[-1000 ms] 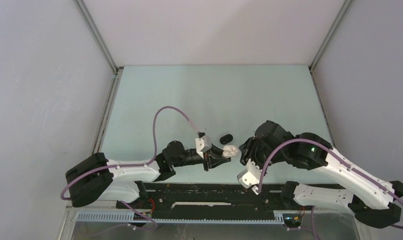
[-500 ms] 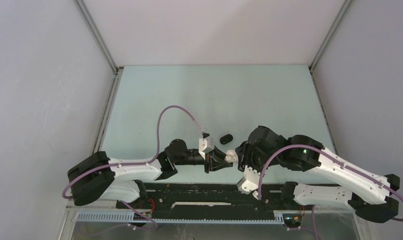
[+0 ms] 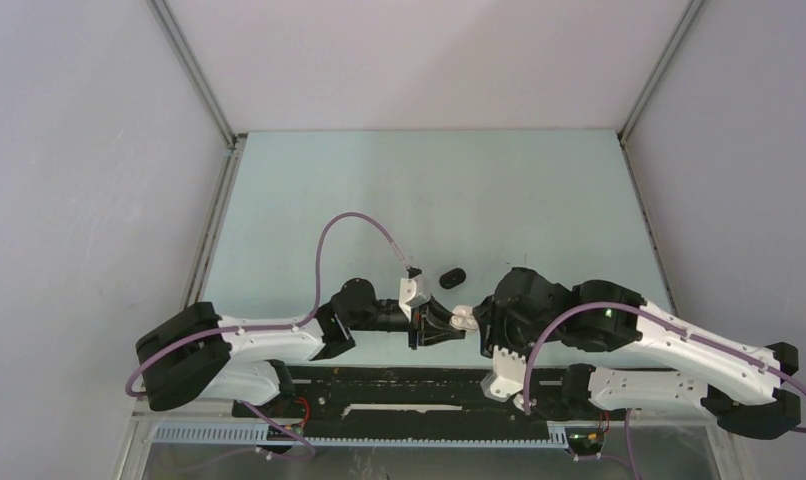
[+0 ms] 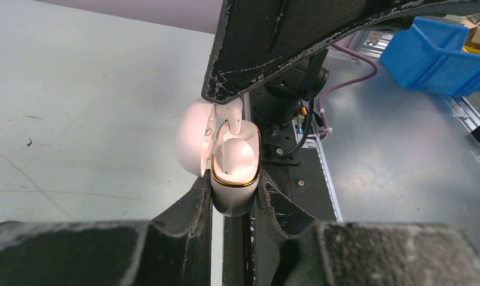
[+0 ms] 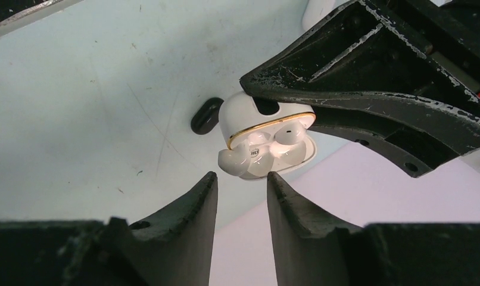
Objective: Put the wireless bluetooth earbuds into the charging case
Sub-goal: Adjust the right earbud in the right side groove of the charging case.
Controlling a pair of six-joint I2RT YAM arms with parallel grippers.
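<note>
My left gripper (image 3: 441, 325) is shut on the base of a white charging case (image 4: 234, 193) with a gold rim, its lid (image 4: 193, 137) open to the left. White earbuds (image 4: 235, 154) sit in the case. In the right wrist view the case (image 5: 249, 116) faces me with earbuds in it, and one white earbud (image 5: 233, 159) sticks out at its left edge. My right gripper (image 5: 240, 179) is open and empty, its fingertips just short of that earbud. In the top view the case (image 3: 463, 319) lies between both grippers, the right gripper (image 3: 484, 325) touching or nearly touching it.
A small black oval case (image 3: 453, 275) lies on the pale green table (image 3: 429, 190) just beyond the grippers; it also shows in the right wrist view (image 5: 206, 115). The black base rail (image 3: 419, 385) runs along the near edge. Enclosure walls stand on the sides.
My right gripper has moved slightly lower and nearer, closing on the case. My left gripper has drawn the case slightly toward the near edge.
</note>
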